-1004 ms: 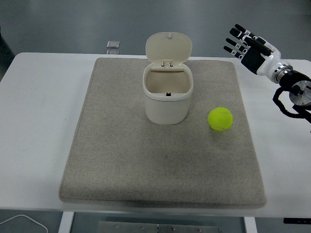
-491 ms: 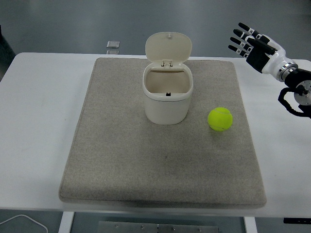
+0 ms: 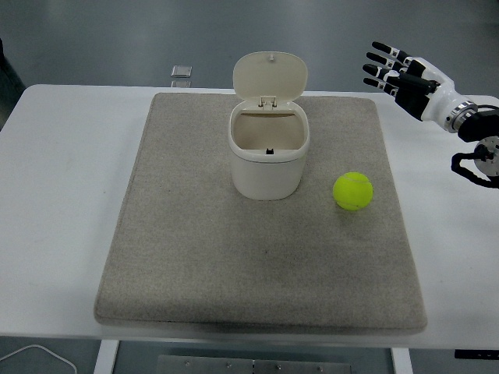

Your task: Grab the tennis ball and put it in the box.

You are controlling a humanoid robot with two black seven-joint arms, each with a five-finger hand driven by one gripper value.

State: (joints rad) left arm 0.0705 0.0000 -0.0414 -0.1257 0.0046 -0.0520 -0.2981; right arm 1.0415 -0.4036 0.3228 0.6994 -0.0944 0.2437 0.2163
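Note:
A yellow-green tennis ball (image 3: 353,191) lies on the grey mat (image 3: 195,257), right of centre. The box is a cream bin (image 3: 267,160) with its hinged lid standing open, at the mat's middle back. My right hand (image 3: 398,74) is raised above the table's far right corner, fingers spread and empty, well behind and to the right of the ball. My left arm is out of view.
The mat covers most of the white table (image 3: 62,195). A small clear object (image 3: 182,72) sits at the table's far edge, left of the bin. A white cable (image 3: 35,354) shows at the bottom left, below the table.
My right hand has shifted slightly at the far right, up and then a little left, staying open. The ball and bin have not moved.

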